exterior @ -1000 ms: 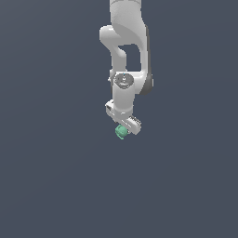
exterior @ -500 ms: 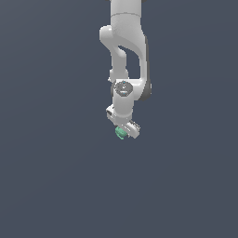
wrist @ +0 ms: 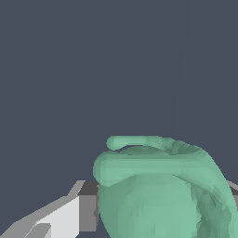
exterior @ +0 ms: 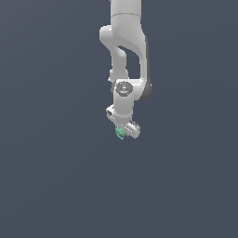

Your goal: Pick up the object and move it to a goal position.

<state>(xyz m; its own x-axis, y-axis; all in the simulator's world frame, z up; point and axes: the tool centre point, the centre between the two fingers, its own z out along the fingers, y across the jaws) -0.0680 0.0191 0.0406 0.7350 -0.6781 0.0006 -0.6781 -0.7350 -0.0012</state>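
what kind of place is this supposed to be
Most likely a bare simulated test scene: a flat, featureless grey backdrop, one white arm, and its gripper holding a mint-green object. No furniture shows.

No real room shows here: this is a bare simulated scene. Both views give one flat, even slate-grey backdrop (exterior: 51, 186) with no bench edge, corner, wall or furniture visible. The white arm (exterior: 125, 56) looks smooth and shaded like a computer render, possibly hanging in empty space.
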